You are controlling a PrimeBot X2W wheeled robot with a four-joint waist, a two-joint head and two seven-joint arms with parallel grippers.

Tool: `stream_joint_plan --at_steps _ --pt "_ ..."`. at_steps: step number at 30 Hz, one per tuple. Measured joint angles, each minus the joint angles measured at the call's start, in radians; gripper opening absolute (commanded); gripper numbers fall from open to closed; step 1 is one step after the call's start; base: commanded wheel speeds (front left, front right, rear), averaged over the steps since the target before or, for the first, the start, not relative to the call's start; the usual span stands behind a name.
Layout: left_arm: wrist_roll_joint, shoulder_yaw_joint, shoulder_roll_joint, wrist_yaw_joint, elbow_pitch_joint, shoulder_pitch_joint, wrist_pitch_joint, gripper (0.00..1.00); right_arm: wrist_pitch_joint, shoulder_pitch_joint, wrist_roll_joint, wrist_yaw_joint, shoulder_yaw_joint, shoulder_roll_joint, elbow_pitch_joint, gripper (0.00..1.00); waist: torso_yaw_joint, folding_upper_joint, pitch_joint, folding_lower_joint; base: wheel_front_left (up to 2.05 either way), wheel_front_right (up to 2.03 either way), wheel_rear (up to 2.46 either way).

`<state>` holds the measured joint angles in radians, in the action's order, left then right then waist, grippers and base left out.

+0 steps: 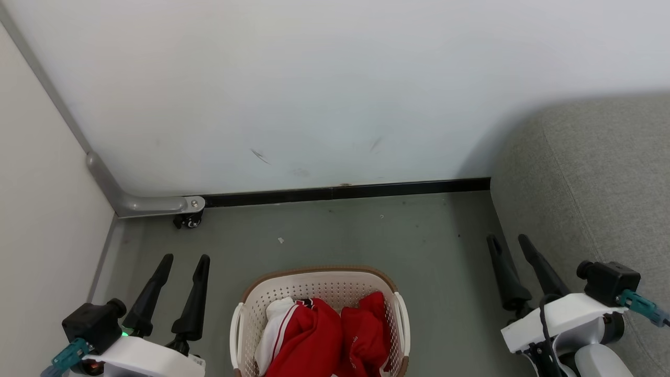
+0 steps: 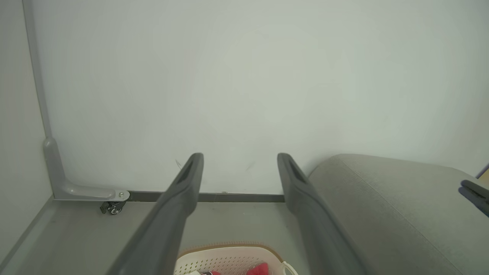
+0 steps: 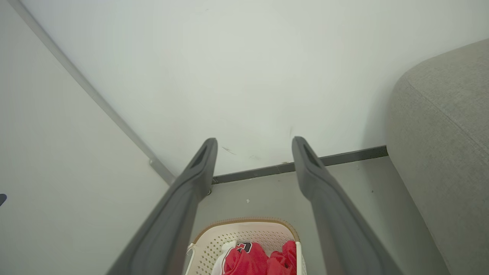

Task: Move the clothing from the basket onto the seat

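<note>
Red clothing (image 1: 335, 340) inside basket (image 1: 319, 285)

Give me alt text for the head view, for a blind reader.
A cream laundry basket holding red clothing sits on the grey floor between the robot's open left hand and open right hand. A grey sofa stands to the right.

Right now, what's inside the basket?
The basket holds two red garments: a jersey with a white sleeve, left, and a smaller red piece, right. They cover the basket's floor; anything beneath cannot be seen.
</note>
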<state>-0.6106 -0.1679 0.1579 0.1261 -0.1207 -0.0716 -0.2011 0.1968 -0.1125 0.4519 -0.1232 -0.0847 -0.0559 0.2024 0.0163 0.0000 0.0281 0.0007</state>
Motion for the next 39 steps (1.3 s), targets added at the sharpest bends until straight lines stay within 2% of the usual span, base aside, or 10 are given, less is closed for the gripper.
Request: stream_joint_plan --at_steps 16,39 --pt "0.223 -0.008 -0.004 0.001 0.017 -0.002 -0.049 1.00 0.052 -0.017 -0.268 0.000 -0.024 0.005 -0.030 1.00 0.001 0.0000 -0.008 -0.0001 0.00 0.00 0.00" --pt "0.233 -0.029 -0.025 0.001 -0.024 -0.002 -0.051 1.00 0.053 -0.018 -0.263 0.000 -0.012 0.008 -0.038 1.00 -0.001 0.0000 0.001 -0.0003 0.00 0.00 0.00"
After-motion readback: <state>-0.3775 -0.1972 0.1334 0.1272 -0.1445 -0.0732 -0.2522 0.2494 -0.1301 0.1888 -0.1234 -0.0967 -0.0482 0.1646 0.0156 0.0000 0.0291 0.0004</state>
